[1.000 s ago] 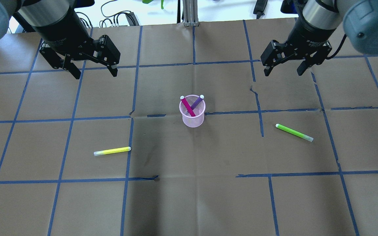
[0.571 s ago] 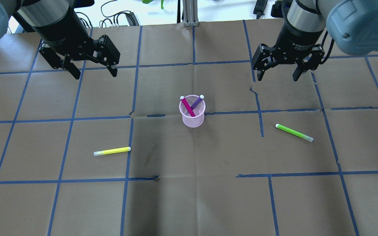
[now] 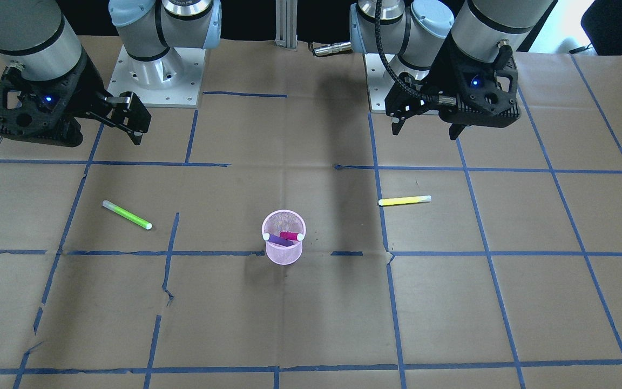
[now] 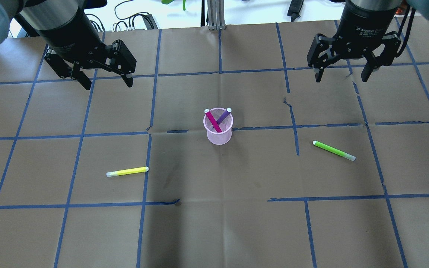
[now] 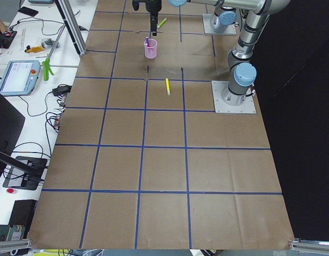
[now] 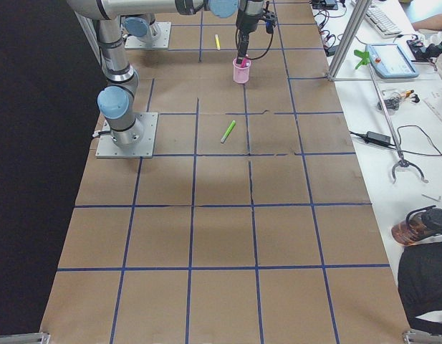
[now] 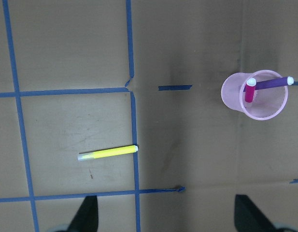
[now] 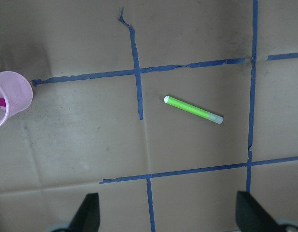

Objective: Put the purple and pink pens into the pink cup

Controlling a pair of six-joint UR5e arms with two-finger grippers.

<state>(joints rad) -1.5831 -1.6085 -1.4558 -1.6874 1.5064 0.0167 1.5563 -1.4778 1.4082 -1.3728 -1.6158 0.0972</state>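
The pink cup (image 4: 219, 134) stands upright mid-table, also seen as the pink cup (image 3: 284, 249) and the pink cup (image 7: 257, 99). Inside it lean the pink pen (image 4: 212, 121) and the purple pen (image 4: 223, 116), crossed, white ends up. My left gripper (image 4: 107, 82) hovers open and empty at the far left, well away from the cup. My right gripper (image 4: 342, 76) hangs open and empty at the far right. In the front-facing view the left gripper (image 3: 424, 129) is on the right; of the right gripper, one fingertip (image 3: 136, 134) shows.
A yellow marker (image 4: 127, 171) lies flat front-left of the cup and a lime-green marker (image 4: 334, 150) lies to its right. Brown paper with blue tape lines covers the table. Cables and a post sit beyond the far edge.
My right gripper swung left, then back right and farther from the cup, staying open. The left gripper, cup and pens have not moved.
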